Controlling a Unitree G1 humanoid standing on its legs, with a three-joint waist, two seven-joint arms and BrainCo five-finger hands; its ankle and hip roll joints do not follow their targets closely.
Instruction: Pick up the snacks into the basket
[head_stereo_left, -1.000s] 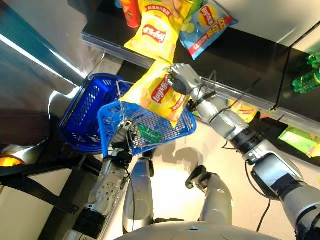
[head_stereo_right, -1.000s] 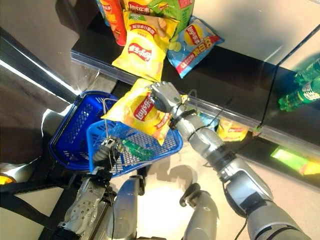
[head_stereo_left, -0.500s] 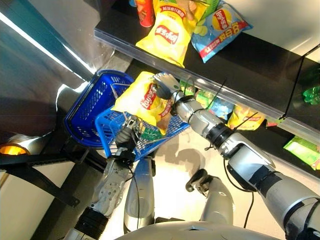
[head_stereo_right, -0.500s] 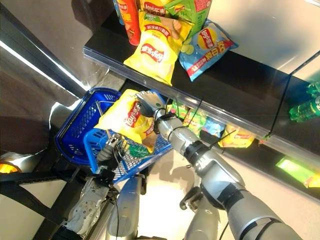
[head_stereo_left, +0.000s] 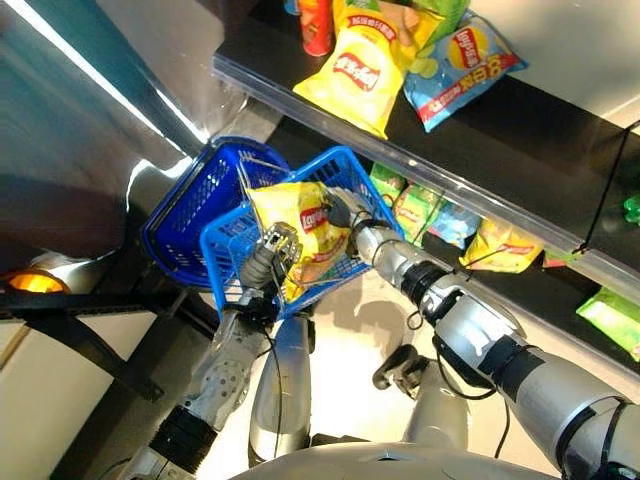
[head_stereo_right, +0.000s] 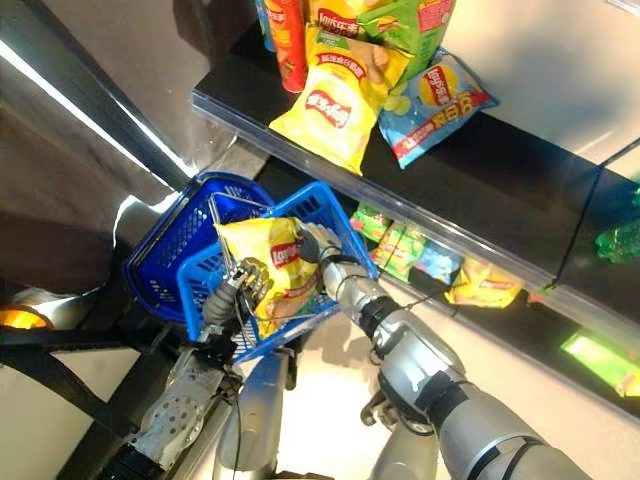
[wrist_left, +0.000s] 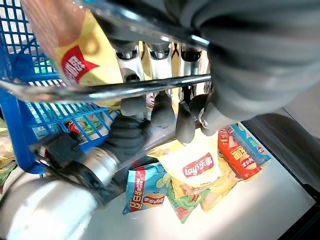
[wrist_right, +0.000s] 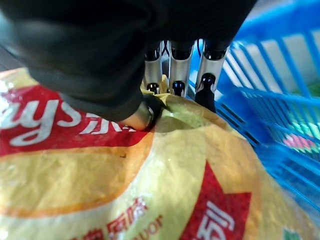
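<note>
A blue mesh basket (head_stereo_left: 225, 240) hangs from its metal handle (wrist_left: 125, 89), and my left hand (head_stereo_left: 268, 255) is curled round that handle. A yellow chip bag (head_stereo_left: 305, 240) hangs from my right hand inside the basket. My right hand (head_stereo_left: 343, 212) reaches into the basket and pinches the bag's top edge (wrist_right: 170, 107) between fingers and thumb. More snacks lie on the dark upper shelf: a yellow bag (head_stereo_left: 358, 75), a blue bag (head_stereo_left: 462, 60) and a red can (head_stereo_left: 316, 14).
A second blue basket (head_stereo_left: 190, 205) stands behind the first, to its left. The lower shelf holds several small packs (head_stereo_left: 432, 215) and a yellow pack (head_stereo_left: 500, 245). A clear shelf lip (head_stereo_left: 420, 165) runs just above the basket.
My right hand has lowered the yellow bag from above the rim down into the basket. The view has shifted as well, with the shelf now further right.
</note>
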